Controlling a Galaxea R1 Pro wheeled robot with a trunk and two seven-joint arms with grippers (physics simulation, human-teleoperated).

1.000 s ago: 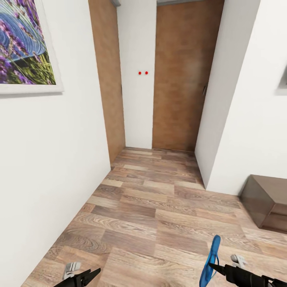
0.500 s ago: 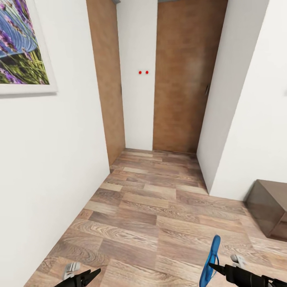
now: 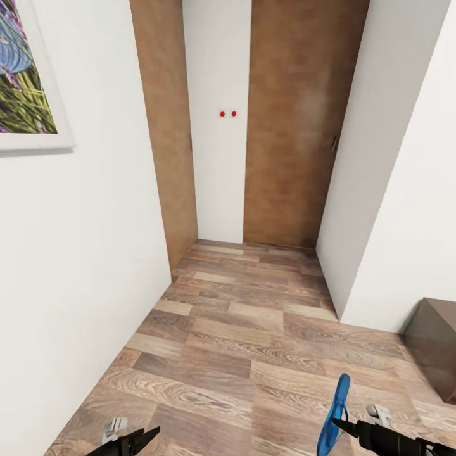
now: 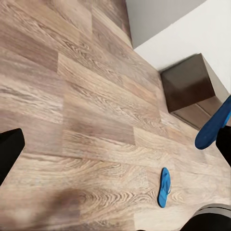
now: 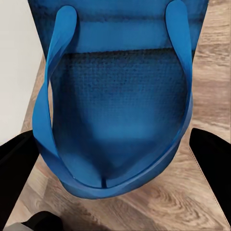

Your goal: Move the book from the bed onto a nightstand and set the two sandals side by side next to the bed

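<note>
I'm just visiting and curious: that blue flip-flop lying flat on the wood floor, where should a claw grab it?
Probably across the thin sole edge of the flip-flop on the floor, coming straight down from above. It lies flat on the planks with open floor around it, so its narrow middle looks easiest to pinch. The left claw seems free.
</note>
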